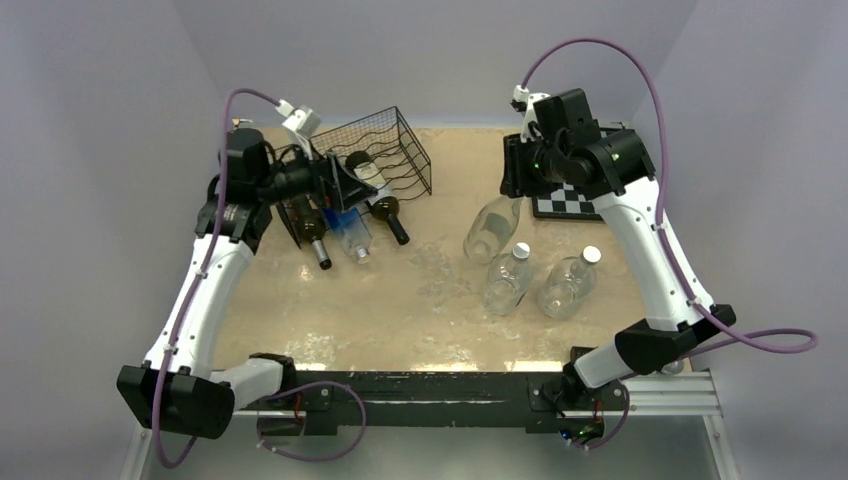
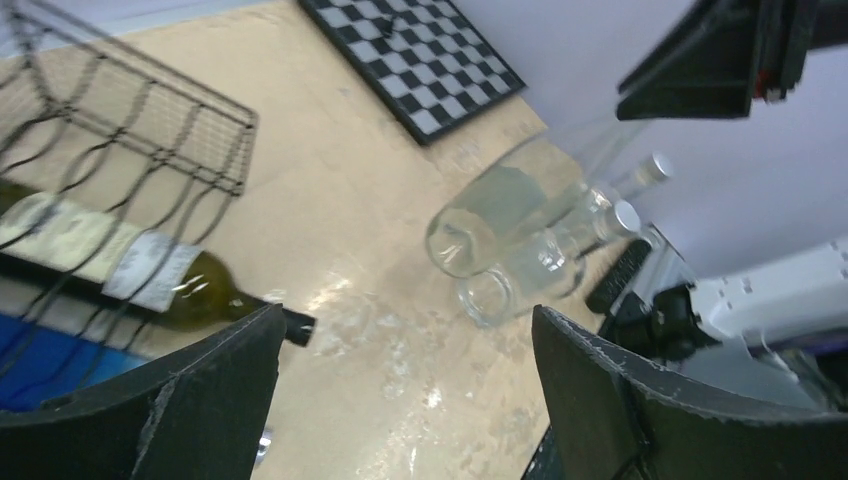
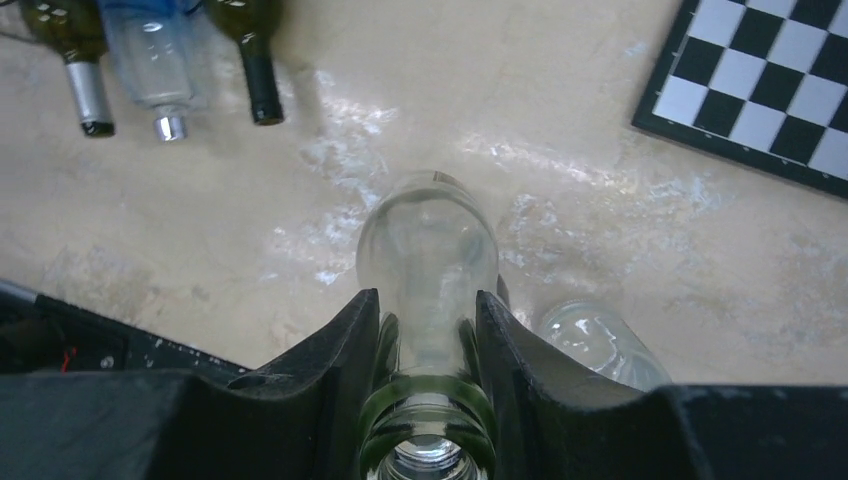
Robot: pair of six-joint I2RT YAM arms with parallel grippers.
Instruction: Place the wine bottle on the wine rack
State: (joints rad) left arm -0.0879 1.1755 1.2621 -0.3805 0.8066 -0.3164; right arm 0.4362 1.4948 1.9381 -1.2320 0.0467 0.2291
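Where the right gripper point(image 3: 427, 310) hangs: over the right half of the table point(image 1: 330, 320), pointing down, with its black fingers point(image 3: 335, 370) on both sides of a glass neck.
Right grip: narrow and closed on the neck of the clear wine bottle point(image 3: 428, 230); the fingers touch the glass just below the greenish mouth ring.
Clear wine bottle: it hangs neck-up and a little tilted under the right gripper. Whether its base touches the table, I cannot tell. It is well apart from the wine rack.
Left gripper point(image 2: 407, 330): the fingers are spread wide and nothing is between them. It is just beside the front of the rack and looks toward the right side of the table.
Wine rack point(image 1: 385, 150): black wire, at the far left of the table. Two dark green bottles point(image 1: 390, 210) and one bluish clear bottle point(image 1: 355, 240) lie in it, with necks sticking out to the near side.
Plastic bottles point(image 1: 507, 280): two, clear with white caps, standing on the table near the held bottle, on its near side.
Chessboard point(image 1: 570, 207): flat on the table at the far right, partly under the right arm.
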